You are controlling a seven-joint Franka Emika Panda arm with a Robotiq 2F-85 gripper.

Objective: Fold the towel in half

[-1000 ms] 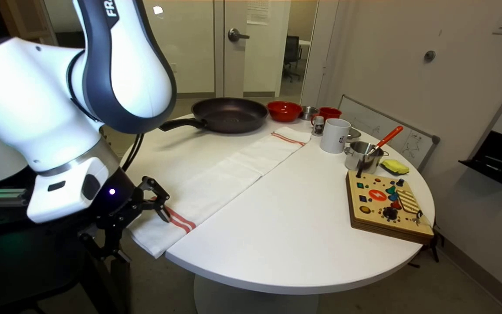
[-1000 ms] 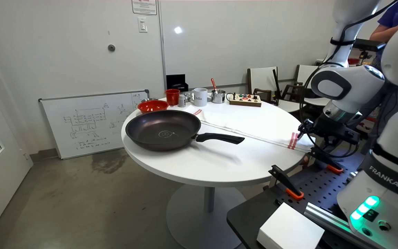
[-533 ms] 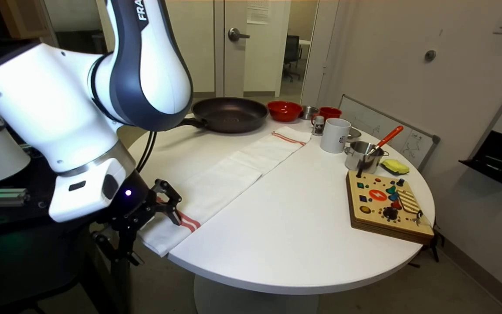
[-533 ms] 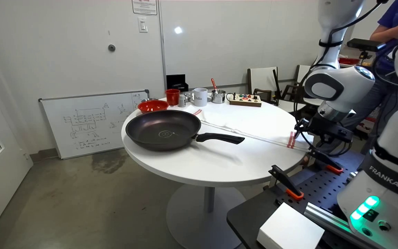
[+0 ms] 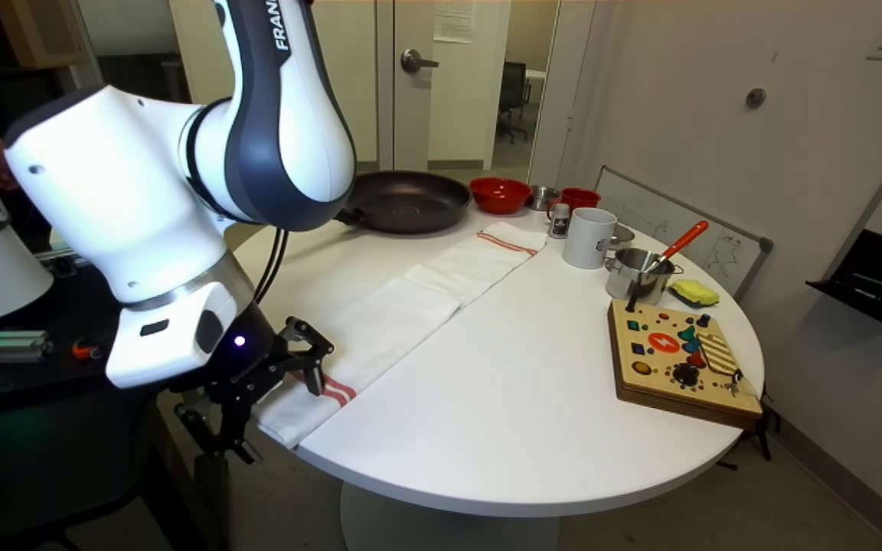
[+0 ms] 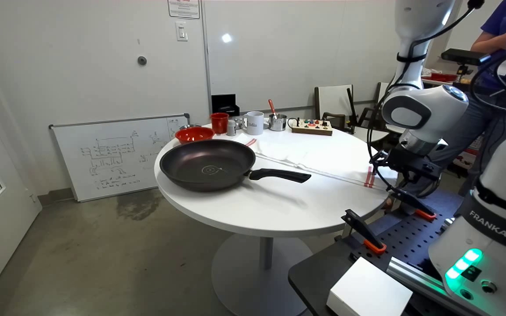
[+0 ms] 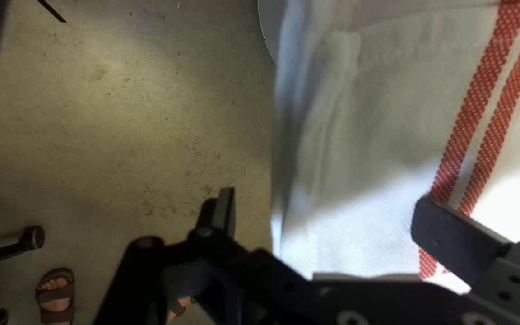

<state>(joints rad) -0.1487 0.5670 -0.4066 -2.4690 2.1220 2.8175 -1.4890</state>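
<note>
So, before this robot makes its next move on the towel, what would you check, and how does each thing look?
1. Tool open: ok, its fingers stand wide apart.
2. Towel's end between them: ok in the wrist view, one finger at the red stripes, the other past the end.
3. Towel smooth: not ok, a crease crosses it about midway.
4. Pan and mug off the towel: ok, both stand on the table.
5. Finger touching the towel: cannot tell.
6. Person safely clear of the arm: cannot tell, one stands near it in an exterior view.
</note>
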